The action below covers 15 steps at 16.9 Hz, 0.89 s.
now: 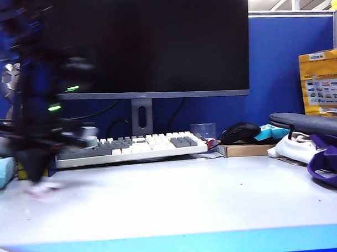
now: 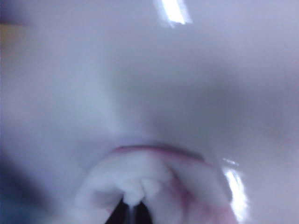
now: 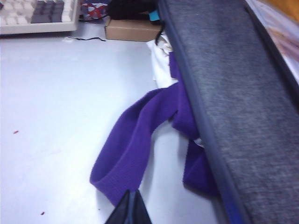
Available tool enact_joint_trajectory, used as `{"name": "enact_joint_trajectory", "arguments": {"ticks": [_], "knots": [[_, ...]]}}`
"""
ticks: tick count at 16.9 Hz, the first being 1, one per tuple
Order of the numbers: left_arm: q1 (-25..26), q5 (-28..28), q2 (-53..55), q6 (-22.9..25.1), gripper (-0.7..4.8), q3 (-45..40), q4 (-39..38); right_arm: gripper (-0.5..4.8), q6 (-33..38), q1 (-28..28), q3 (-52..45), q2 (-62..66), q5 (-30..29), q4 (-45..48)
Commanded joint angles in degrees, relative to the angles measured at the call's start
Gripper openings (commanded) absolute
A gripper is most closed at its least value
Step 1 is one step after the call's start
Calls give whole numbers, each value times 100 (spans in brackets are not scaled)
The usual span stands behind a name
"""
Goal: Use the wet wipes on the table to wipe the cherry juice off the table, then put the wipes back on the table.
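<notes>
Two claws: both pressed together, only the left one carrying anything.
Left claw [image 2: 133, 212]: pinching the wet wipes [image 2: 149, 186], white folds bunched round its dark tips, pink showing on the sheet in the left wrist view.
Left claw from outside [image 1: 36, 174]: a dark, motion-blurred arm at the far left of the exterior view, pointing down at the desk [image 1: 176, 197], in front of the keyboard's left end.
Wet wipes from outside [image 1: 44, 187]: just a pale pinkish smudge right under the claw, on or just above the desk; too blurred to tell which.
Cherry juice up close [image 2: 159, 150]: a thin reddish arc on the edge of the wipes, seen only by the left wrist camera.
Right claw [image 3: 129, 210]: dark tips shut to a point, nothing between them, hanging over the desk [image 3: 60, 116] beside the purple strap [image 3: 135, 144]; not in the exterior picture.
Right wrist extras: small red specks of cherry juice [image 3: 15, 132] on the white surface, just tiny dots in the exterior view.
Bag side: grey padded case [image 3: 224, 93] lying over the strap and white cloth [image 3: 159, 65], well apart from the wipes.
Behind it all: monitor [image 1: 149, 44], keyboard [image 1: 130, 146] and black mouse [image 1: 239, 132] on a cardboard box [image 1: 244, 150], shown together only in the exterior view.
</notes>
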Motion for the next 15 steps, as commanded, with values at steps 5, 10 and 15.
{"name": "enact_joint_trajectory", "arguments": {"ticks": [5,10,15], "knots": [[463,2107,125,39,-5,-94,-271,-1,7,0,-13,-4,2,59],[254,1023,90,404,-5,-96,-1722,-1,7,2,-13,-4,22,61],[632,603,-2,153,-5,-96,-1016,-1,7,2,-13,-4,20,61]]}}
